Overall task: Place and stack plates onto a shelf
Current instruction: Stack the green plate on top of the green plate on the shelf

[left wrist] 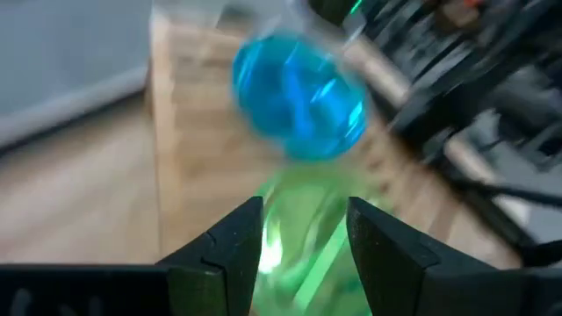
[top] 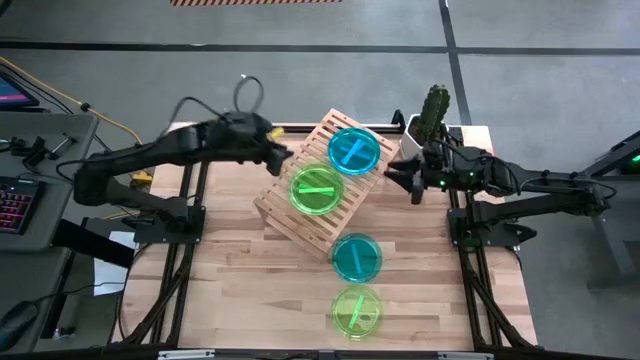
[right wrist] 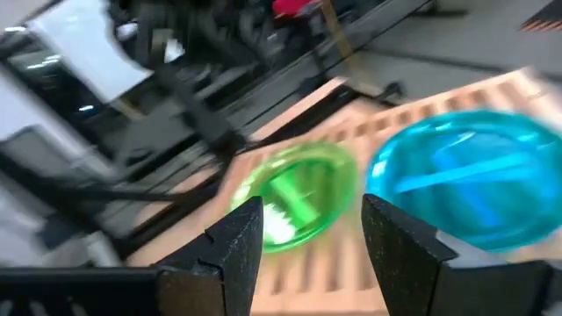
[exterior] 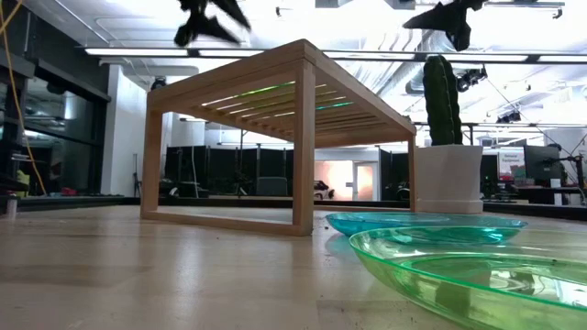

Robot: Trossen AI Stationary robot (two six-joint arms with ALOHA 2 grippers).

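The wooden shelf [top: 318, 180] lies angled on the table [top: 230, 280]. A blue plate [top: 354, 150] and a green plate [top: 317, 190] rest side by side on its slats. Off the shelf's near corner sit another blue plate [top: 356, 256] and, beyond it, another green plate [top: 356, 310]. The left gripper [top: 281, 157] and right gripper [top: 400, 180] flank the shelf, fingers apart, empty.

Probably a robotics lab, concrete floor [top: 540, 30], exposed ceiling ducts [exterior: 385, 37], keyboard [top: 12, 205] on side desk
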